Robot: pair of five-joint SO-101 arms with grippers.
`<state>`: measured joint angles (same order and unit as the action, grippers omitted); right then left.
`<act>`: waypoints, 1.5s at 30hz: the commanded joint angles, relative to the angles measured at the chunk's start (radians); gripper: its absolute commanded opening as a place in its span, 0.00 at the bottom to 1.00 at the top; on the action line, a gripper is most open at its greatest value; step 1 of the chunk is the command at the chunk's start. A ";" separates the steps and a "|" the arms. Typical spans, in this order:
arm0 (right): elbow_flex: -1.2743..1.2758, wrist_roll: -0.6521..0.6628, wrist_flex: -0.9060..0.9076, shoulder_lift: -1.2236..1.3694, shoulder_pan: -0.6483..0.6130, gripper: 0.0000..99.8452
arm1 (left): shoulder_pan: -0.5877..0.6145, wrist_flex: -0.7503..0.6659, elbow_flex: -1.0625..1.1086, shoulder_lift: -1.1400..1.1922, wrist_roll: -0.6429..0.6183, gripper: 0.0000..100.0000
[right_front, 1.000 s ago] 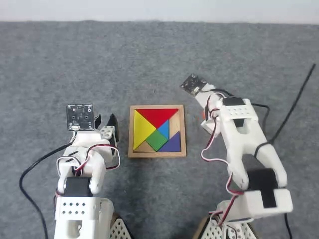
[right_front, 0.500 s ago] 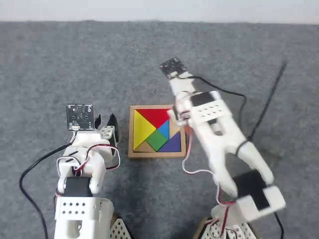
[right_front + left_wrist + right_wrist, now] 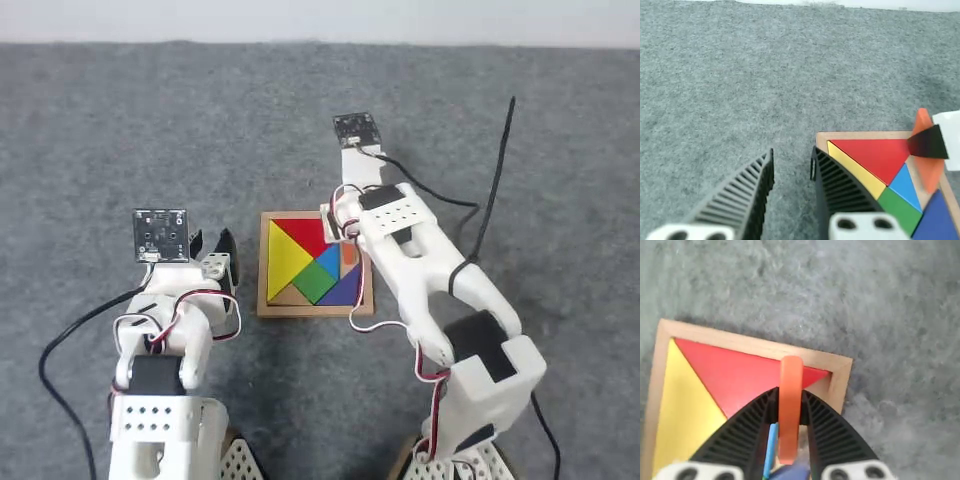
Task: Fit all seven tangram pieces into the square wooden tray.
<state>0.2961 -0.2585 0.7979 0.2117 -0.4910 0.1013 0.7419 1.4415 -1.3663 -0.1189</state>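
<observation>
Noted right gripper [image 3: 790,391] pinching orange piece [image 3: 790,372] on edge over tray [image 3: 755,342] at its 3 o'clock gap beside red triangle [image 3: 740,375], left gripper [image 3: 792,160] spread at tray's 9 o'clock; judged best laid flat, squared, lowered before release.

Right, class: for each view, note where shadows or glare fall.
High view: soft, even light; no glare on the tray, no hard shadows on the carpet. Left wrist view: carpet evenly lit too. Right wrist view: the orange piece throws no clear shadow on the red triangle.
</observation>
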 commanded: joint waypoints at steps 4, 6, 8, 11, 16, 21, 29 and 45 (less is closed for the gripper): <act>-0.055 -0.086 -0.024 -0.008 -0.045 0.01 | -0.005 -0.006 -0.007 -0.018 0.009 0.13; -0.054 -0.083 -0.024 -0.008 -0.045 0.01 | -0.005 -0.006 -0.007 -0.018 0.009 0.13; -0.054 -0.080 -0.016 -0.008 -0.042 0.01 | -0.005 -0.006 -0.007 -0.018 0.009 0.13; -0.049 -0.077 -0.013 -0.008 -0.042 0.01 | -0.005 -0.006 -0.007 -0.018 0.009 0.13; -0.021 -0.077 -0.013 -0.010 -0.044 0.11 | -0.003 -0.006 -0.007 -0.018 0.009 0.13; -0.005 -0.077 -0.013 -0.015 -0.048 0.18 | -0.002 -0.006 -0.007 -0.018 0.009 0.13; -0.060 -0.021 0.064 -0.021 -0.024 0.18 | 0.002 -0.008 -0.007 -0.018 0.009 0.13; -0.219 0.209 0.209 -0.018 0.090 0.15 | -0.003 -0.008 -0.007 -0.018 0.009 0.13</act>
<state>0.1350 -0.0698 1.0050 0.2117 -0.4250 0.1013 0.7419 1.4415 -1.3663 -0.1189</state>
